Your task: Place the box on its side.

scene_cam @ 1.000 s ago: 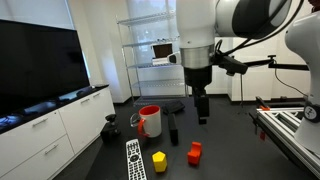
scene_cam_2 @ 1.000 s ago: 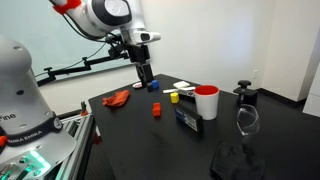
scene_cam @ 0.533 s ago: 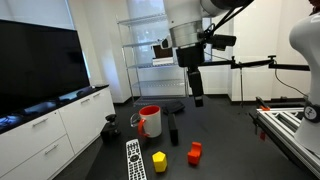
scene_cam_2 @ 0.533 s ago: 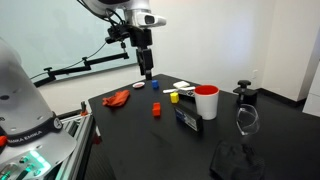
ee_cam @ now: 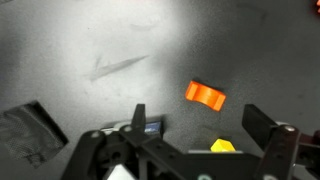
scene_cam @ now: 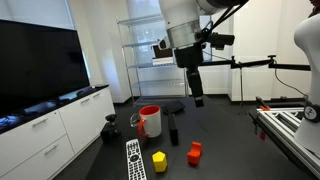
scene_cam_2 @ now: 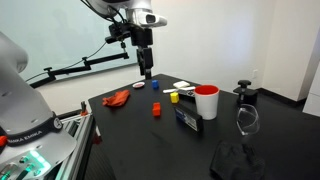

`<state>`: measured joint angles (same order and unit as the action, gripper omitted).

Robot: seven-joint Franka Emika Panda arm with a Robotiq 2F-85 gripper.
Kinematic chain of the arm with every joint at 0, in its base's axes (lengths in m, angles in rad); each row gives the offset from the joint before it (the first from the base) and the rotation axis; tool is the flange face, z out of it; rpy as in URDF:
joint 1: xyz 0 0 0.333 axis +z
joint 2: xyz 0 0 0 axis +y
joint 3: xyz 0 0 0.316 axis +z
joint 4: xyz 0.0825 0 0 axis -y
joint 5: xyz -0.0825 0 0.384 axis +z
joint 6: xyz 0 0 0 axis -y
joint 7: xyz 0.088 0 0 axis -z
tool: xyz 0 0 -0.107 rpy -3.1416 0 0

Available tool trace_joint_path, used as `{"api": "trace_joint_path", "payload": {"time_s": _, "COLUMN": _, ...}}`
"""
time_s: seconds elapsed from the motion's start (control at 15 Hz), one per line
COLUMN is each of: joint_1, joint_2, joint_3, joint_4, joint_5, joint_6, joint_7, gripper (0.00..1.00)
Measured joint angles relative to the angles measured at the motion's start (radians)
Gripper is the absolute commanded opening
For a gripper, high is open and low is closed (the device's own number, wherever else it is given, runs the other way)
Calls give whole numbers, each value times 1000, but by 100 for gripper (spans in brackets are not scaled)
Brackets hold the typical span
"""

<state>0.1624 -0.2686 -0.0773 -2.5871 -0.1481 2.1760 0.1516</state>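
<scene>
- Hovering the tool (scene_cam: 197,97) high in the air, well above the red-and-white mug (scene_cam: 150,121) and off to one side of it in an exterior view.
- Spreading the tool's fingers (ee_cam: 262,128) wide apart in the wrist view, gripping nothing and touching nothing.
- Standing the box (scene_cam: 173,130) upright on the dark table (scene_cam: 225,140), just beside the mug, far below the tool.
- Showing the box as slim and black, its top well below the mug's rim.
- Resting a remote control (scene_cam: 134,160) flat on the table, nearer the camera than the mug.
- Sitting a small yellow block (scene_cam: 159,161) just beside the remote, and a small orange-red block (scene_cam: 195,153) apart from it, both in front of the mug.
- Lying a red cloth (scene_cam_2: 118,98) well apart from the mug, out past the orange-red block in an exterior view.
- Looking down in the wrist view on the orange-red block, with an edge of the yellow block near the frame's bottom.
</scene>
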Motion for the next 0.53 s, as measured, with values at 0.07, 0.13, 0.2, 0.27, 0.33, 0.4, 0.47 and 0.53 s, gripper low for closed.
{"api": "trace_joint_path", "payload": {"time_s": 0.07, "joint_1": -15, "joint_2": 3, "joint_3": 15, "joint_4": 2, "joint_5": 0, "joint_6": 0, "joint_7": 0, "gripper": 100}}
{"api": "trace_joint_path", "payload": {"time_s": 0.13, "joint_1": -27, "joint_2": 4, "joint_3": 26, "joint_4": 2, "joint_5": 0, "joint_6": 0, "joint_7": 0, "gripper": 100}}
{"api": "trace_joint_path", "payload": {"time_s": 0.2, "joint_1": -37, "joint_2": 5, "joint_3": 36, "joint_4": 4, "joint_5": 0, "joint_6": 0, "joint_7": 0, "gripper": 100}}
{"api": "trace_joint_path", "payload": {"time_s": 0.27, "joint_1": -45, "joint_2": 6, "joint_3": 44, "joint_4": 5, "joint_5": 0, "joint_6": 1, "joint_7": 0, "gripper": 100}}
{"api": "trace_joint_path", "payload": {"time_s": 0.33, "joint_1": -49, "joint_2": 6, "joint_3": 48, "joint_4": 5, "joint_5": 0, "joint_6": 1, "joint_7": 0, "gripper": 100}}
{"api": "trace_joint_path", "payload": {"time_s": 0.4, "joint_1": -50, "joint_2": 6, "joint_3": 49, "joint_4": 5, "joint_5": 0, "joint_6": 1, "joint_7": 0, "gripper": 100}}
{"api": "trace_joint_path", "payload": {"time_s": 0.47, "joint_1": -50, "joint_2": 6, "joint_3": 50, "joint_4": 5, "joint_5": 0, "joint_6": 1, "joint_7": 0, "gripper": 100}}
{"api": "trace_joint_path", "payload": {"time_s": 0.53, "joint_1": -50, "joint_2": 6, "joint_3": 50, "joint_4": 5, "joint_5": 0, "joint_6": 1, "joint_7": 0, "gripper": 100}}
